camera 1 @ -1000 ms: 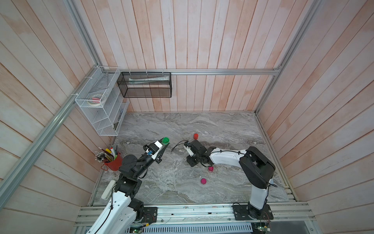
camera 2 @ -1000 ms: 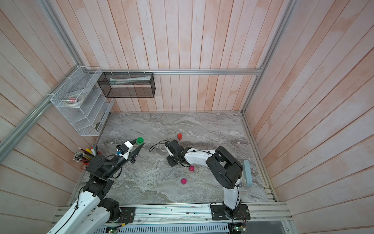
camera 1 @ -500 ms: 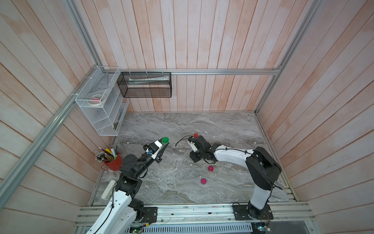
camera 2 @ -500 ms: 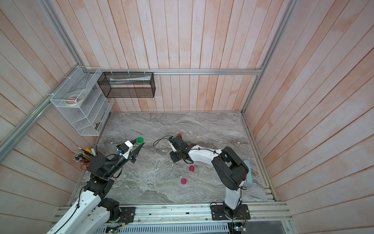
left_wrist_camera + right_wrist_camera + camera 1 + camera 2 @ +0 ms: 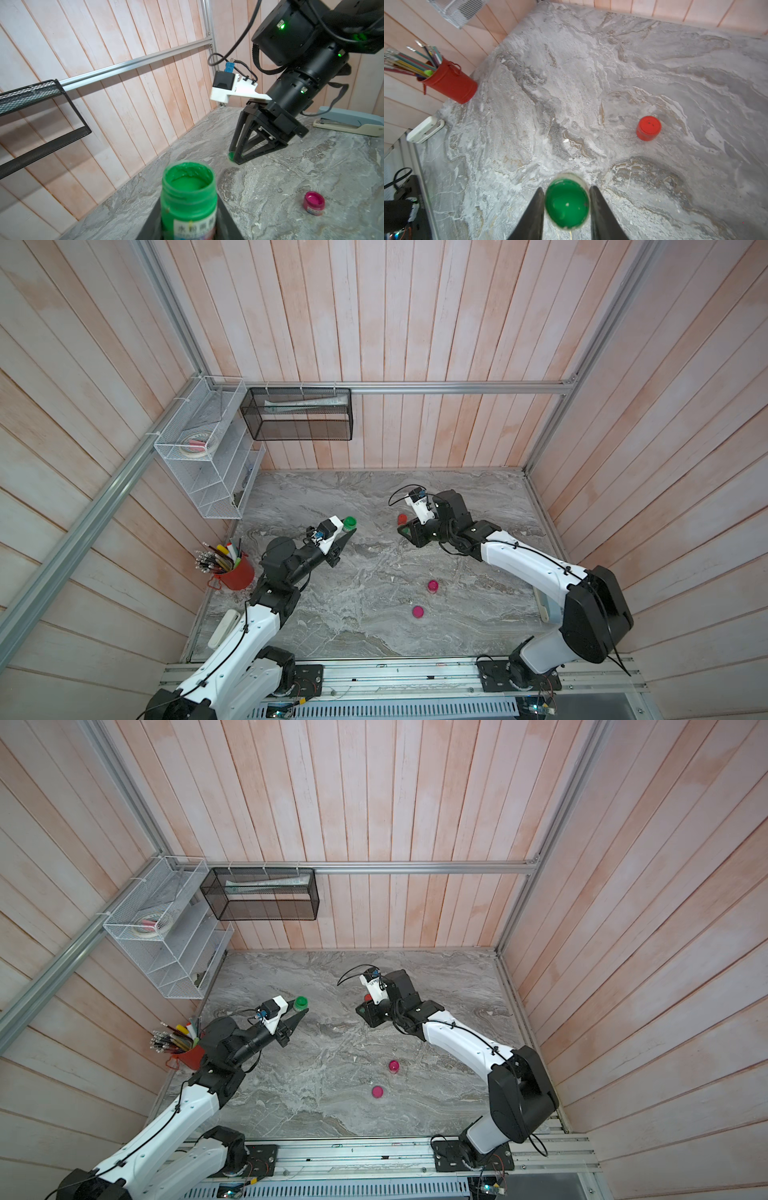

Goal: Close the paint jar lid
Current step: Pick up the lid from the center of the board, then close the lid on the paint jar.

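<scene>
**If the lid slips, green paint is at stake**

Because the green paint jar (image 5: 188, 182) is open with wet-looking paint inside, any tilt or bump while jar and lid are brought together could, I judge, slop paint onto the marble table (image 5: 291, 176). Its green lid (image 5: 566, 204) is pinched by the rim only, with its inner face toward the wrist camera. It may twist out of the grip, or come down crooked and jam on the thread.

The jar is left of the table's centre, clamped at its body between the drawn-in jaws of the left gripper (image 5: 189, 202). It is held well clear of the table. The lid lies well apart to its right, up above the tabletop, squeezed between the nearly closed jaws of the right gripper (image 5: 566, 190).

A capped red jar (image 5: 649, 127) stands just beside that gripper, toward the far wall. An open pink jar (image 5: 433, 585) and a pink lid (image 5: 418, 611) lie nearer, clear of the line between jar and lid.
</scene>
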Robot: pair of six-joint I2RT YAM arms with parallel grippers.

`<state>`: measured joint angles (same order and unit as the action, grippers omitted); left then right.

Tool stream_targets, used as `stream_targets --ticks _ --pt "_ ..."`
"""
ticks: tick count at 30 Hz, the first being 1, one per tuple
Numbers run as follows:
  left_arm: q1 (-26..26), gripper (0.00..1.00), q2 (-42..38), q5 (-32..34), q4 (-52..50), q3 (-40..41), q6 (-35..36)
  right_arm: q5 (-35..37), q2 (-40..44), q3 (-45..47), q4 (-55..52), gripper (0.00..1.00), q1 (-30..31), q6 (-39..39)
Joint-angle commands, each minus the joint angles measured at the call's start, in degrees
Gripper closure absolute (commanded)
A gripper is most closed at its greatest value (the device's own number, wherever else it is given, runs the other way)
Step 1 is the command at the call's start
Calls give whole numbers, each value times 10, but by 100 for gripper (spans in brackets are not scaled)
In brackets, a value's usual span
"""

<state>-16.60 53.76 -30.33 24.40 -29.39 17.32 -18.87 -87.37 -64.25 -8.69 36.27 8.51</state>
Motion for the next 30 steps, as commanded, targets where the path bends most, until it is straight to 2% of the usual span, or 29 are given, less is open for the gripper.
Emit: stream_targets --ticks 1,6,13,30 --pt "3 66 28 -56 41 -23 -10 -69 17 -30 8 70 2 -25" --pt "3 66 65 -78 94 -6 -31 -107 21 -62 7 70 10 -30" --pt "-21 66 94 -58 39 -24 4 -112 -8 -112 3 70 43 -36" --pt "-36 67 93 -27 41 -20 18 -140 -26 -158 -11 70 71 -46"
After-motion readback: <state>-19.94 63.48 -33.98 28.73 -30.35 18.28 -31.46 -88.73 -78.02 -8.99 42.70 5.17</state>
